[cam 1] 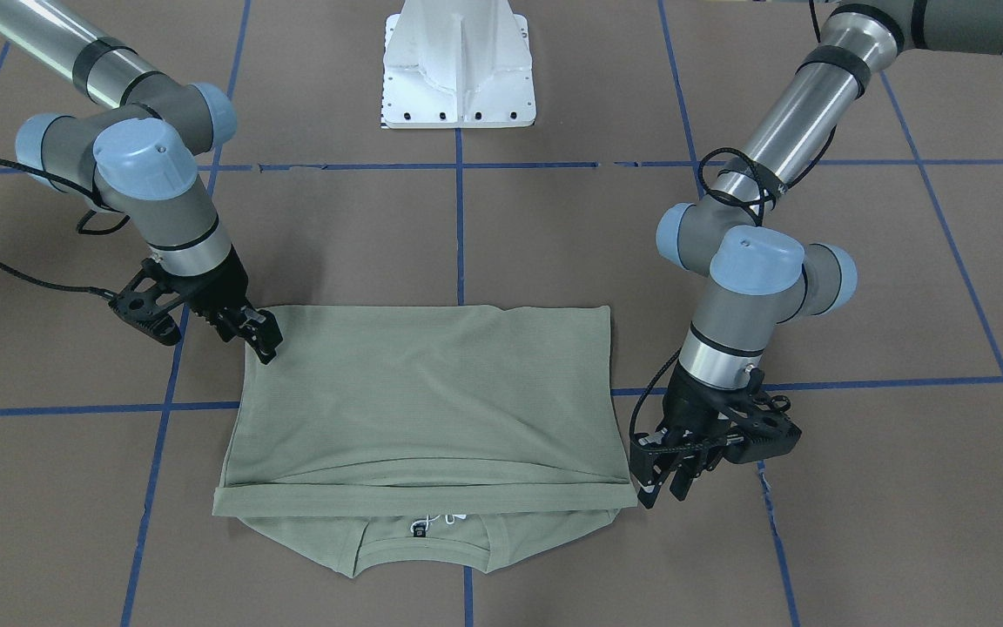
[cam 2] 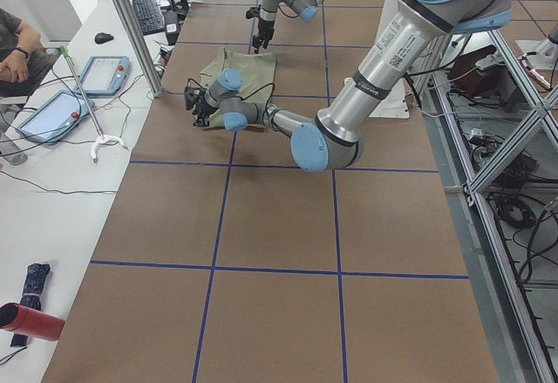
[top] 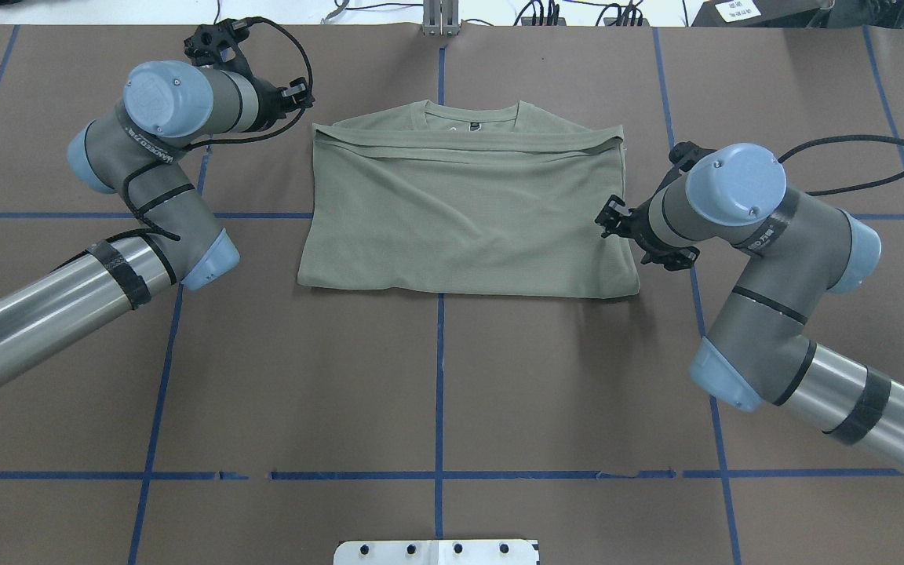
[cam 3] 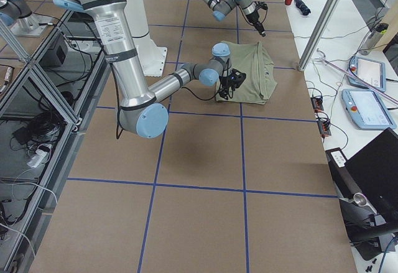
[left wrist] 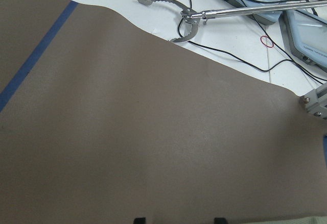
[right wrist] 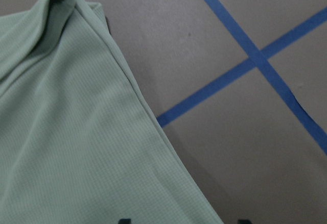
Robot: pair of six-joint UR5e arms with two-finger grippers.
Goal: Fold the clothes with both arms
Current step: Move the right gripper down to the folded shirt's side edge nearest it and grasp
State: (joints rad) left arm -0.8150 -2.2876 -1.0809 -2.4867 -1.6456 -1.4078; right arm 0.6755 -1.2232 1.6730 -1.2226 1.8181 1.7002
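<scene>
The clothes are one sage-green shirt, lying flat and folded into a rectangle, its hem edge doubled over close to the collar, where a white tag shows. My left gripper stands open just outside the folded corner at the collar end. In its wrist view the fingertips are apart over bare table, with nothing between them. My right gripper is at the shirt's corner nearest the robot's base. It is open there too, and in the right wrist view the shirt runs under the gap between its fingertips.
The white pedestal base stands behind the shirt. Blue tape lines grid the brown table. Beyond the far table edge are a white desk with tablets, a grabber tool and a seated person's arm.
</scene>
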